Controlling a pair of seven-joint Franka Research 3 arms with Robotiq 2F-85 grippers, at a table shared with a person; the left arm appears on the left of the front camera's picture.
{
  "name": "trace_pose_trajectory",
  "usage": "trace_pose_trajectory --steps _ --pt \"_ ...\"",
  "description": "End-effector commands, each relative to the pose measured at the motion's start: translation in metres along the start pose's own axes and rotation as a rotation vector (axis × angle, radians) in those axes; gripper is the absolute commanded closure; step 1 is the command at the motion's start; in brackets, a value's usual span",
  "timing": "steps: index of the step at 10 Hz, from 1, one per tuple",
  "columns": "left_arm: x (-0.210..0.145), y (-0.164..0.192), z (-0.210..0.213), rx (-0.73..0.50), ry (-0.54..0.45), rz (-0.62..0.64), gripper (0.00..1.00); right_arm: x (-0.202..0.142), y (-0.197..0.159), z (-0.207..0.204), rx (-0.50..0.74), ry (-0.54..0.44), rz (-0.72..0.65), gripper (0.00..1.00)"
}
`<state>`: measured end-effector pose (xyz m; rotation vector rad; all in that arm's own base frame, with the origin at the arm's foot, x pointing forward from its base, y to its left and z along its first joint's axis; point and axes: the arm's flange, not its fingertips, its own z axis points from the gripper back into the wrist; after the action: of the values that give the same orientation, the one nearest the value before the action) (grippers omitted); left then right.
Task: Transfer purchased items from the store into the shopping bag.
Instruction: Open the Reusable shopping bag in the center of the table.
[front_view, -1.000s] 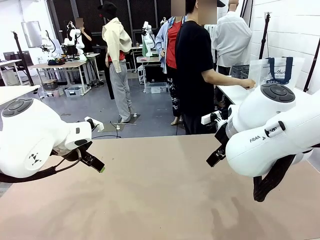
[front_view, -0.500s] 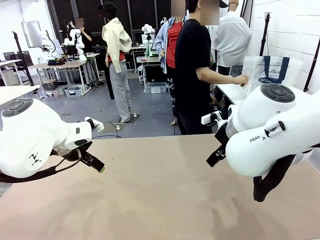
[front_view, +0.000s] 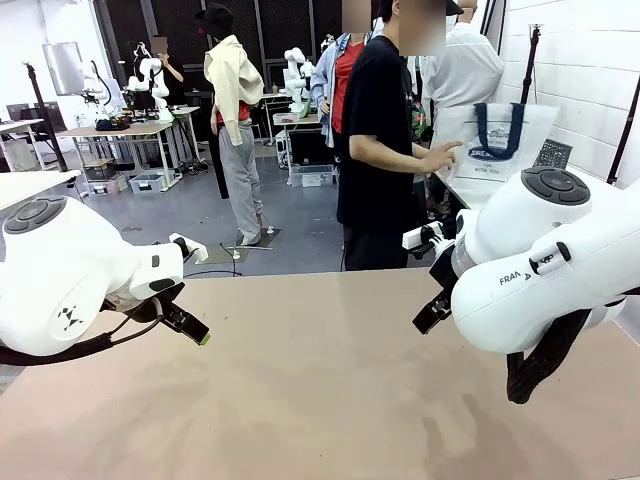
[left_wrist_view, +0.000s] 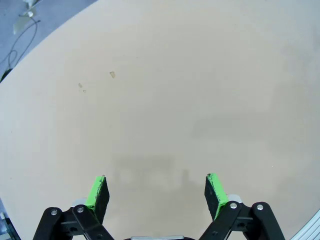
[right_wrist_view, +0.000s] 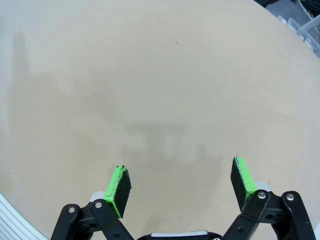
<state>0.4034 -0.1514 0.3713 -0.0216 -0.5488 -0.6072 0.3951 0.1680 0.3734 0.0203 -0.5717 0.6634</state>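
Across the table a person's hand (front_view: 437, 157) rests on the shopping bag (front_view: 497, 140), a translucent white tote with navy handles that stands on a side table behind the right arm. A corner of the dark grey lattice store (front_view: 553, 153) shows just right of the bag. The purchased items are out of view. My left gripper (front_view: 195, 330) hangs low over the table's left side; its own camera shows it open (left_wrist_view: 157, 190) above bare tabletop. My right gripper (front_view: 428, 315) hovers on the right, also open (right_wrist_view: 181, 185), nothing between its green pads (right_wrist_view: 120, 184).
The tan table (front_view: 320, 400) stretches between both arms with nothing on it. The person in a black T-shirt (front_view: 378, 140) stands at its far edge, turned toward the side table. Other people and workbenches are farther back.
The person has drawn the shopping bag leftward, closer to the body, uncovering the basket corner behind it. Neither arm has moved and both grippers stay open.
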Motion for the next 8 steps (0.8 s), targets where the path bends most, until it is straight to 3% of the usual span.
trace_pose_trajectory --steps 1,8 --pt "-0.0002 0.0006 0.0000 0.000 0.000 0.001 0.00 0.0000 -0.0001 0.0000 0.000 0.000 0.000 0.00" --pt "-0.0002 0.0006 0.0000 0.000 0.000 0.001 0.00 0.0000 -0.0001 0.0000 0.000 0.000 0.000 0.00"
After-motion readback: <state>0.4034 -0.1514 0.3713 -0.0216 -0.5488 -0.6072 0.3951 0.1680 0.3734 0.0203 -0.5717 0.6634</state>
